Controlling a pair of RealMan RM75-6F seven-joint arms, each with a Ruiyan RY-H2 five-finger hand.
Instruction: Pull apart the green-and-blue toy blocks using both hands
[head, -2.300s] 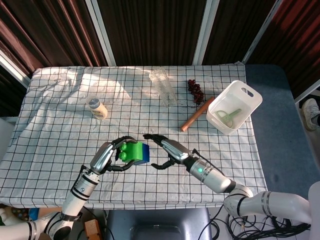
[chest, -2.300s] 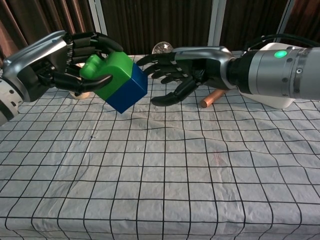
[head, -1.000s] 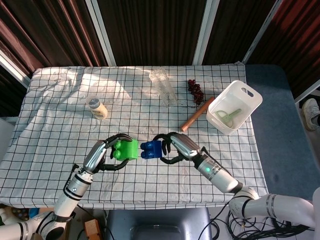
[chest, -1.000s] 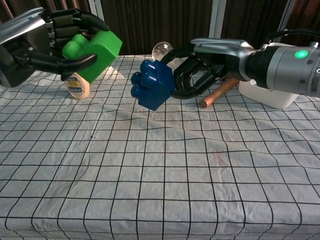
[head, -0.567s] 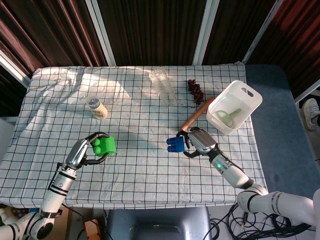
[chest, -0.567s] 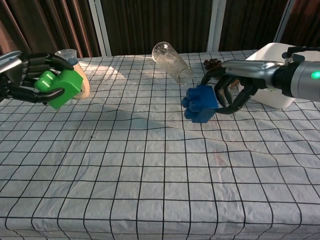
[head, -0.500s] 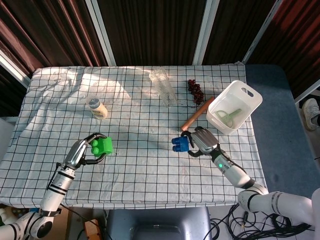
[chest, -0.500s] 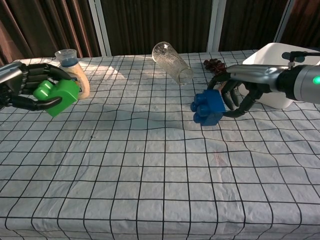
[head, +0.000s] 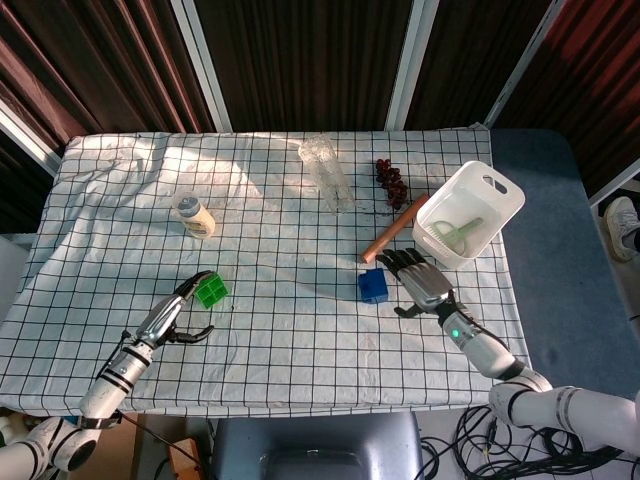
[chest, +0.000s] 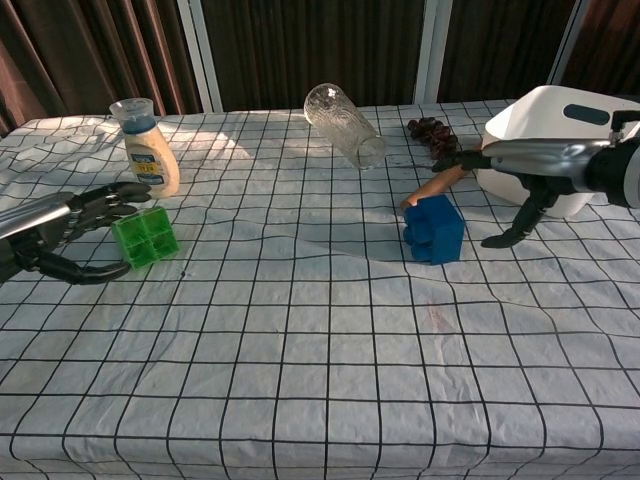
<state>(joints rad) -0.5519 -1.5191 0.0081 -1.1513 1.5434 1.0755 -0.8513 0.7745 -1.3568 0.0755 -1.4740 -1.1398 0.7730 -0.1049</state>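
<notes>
The green block (head: 211, 291) (chest: 146, 237) sits alone on the checked cloth at the left, hollow underside showing. My left hand (head: 172, 320) (chest: 70, 235) lies just left of it, fingers spread and holding nothing; whether the fingertips touch the block is unclear. The blue block (head: 373, 286) (chest: 435, 229) rests on the cloth right of centre. Just to its right my right hand (head: 420, 283) (chest: 535, 170) hovers with fingers spread apart, a small gap from the block.
A sauce bottle (head: 194, 214) (chest: 145, 145) stands behind the green block. A glass (head: 326, 172) lies on its side at the back, beside dark grapes (head: 391, 182). A brown rod (head: 394, 228) and a white basket (head: 470, 212) sit behind the right hand.
Both hands lowered their separated blocks to the cloth and let go. The green block now rests at the left, the blue one right of centre, and both hands have opened.
</notes>
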